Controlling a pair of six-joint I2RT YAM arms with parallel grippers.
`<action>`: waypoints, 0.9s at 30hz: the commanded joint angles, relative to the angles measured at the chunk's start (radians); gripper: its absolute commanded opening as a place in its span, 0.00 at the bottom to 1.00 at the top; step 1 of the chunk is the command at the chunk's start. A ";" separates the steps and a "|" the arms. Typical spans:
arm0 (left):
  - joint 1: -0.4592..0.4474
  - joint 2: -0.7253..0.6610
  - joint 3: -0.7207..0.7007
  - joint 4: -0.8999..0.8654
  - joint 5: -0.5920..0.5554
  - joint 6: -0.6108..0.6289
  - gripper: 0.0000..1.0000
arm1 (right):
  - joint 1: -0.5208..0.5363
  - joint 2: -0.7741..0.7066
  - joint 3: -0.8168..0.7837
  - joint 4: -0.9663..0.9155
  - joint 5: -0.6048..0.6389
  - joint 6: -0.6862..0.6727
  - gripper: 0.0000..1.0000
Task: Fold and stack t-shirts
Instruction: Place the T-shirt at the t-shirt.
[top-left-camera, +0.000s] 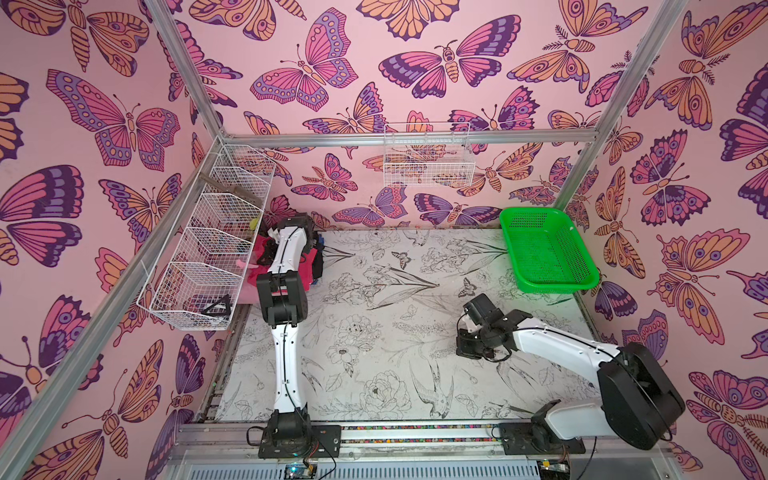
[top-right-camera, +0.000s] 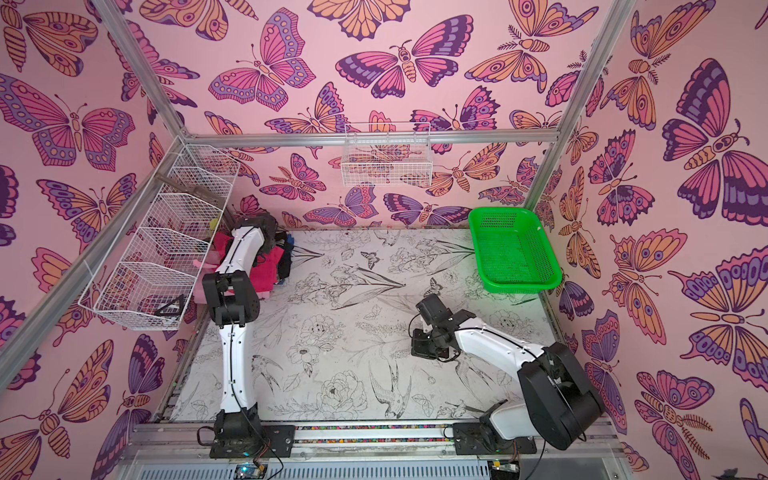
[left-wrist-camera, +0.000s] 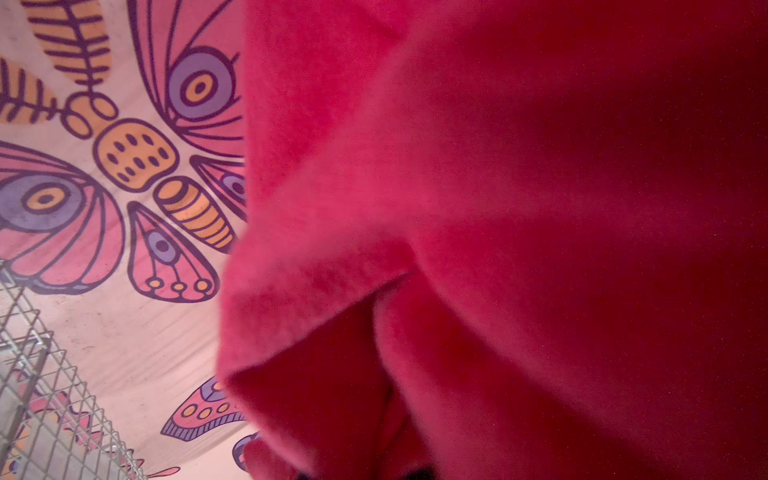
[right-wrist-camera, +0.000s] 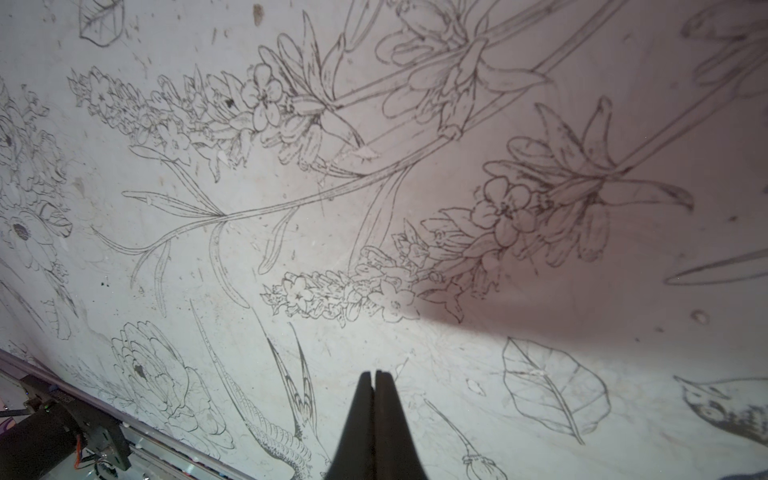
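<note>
Crimson t-shirt (left-wrist-camera: 498, 208) fills most of the left wrist view, bunched in soft folds right against the lens, with butterfly wall and wire mesh showing past its edge. Left gripper's fingers are buried under that cloth and cannot be seen. Jaws are closed down, and the cloth is gathered right where they sit, so it reads as clamped on the crimson t-shirt.

Both top views show the left arm (top-left-camera: 282, 257) stretched to the far left corner of the table (top-left-camera: 374, 270), over the t-shirt pile there: crimson on top, a dark shirt (top-left-camera: 318, 266) at the pile's inner edge, light pink cloth (top-left-camera: 248, 296) by the wall under the white wire baskets (top-left-camera: 208, 249).

Right gripper (right-wrist-camera: 376, 380) has its fingertips pressed together, holding nothing, pointed down at bare printed tabletop on the right side, well apart from the pile. Green basket (top-left-camera: 548, 253) sits in the far right corner.
</note>
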 joint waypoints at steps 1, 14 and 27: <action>0.025 0.032 -0.008 -0.005 -0.048 0.007 0.00 | -0.007 -0.019 -0.002 -0.027 -0.007 -0.017 0.00; 0.026 0.043 -0.007 -0.006 -0.024 -0.002 0.35 | -0.007 -0.024 -0.002 -0.026 -0.013 -0.017 0.00; -0.006 -0.010 0.030 -0.007 -0.029 0.004 0.46 | -0.007 -0.013 -0.020 0.001 -0.029 -0.016 0.00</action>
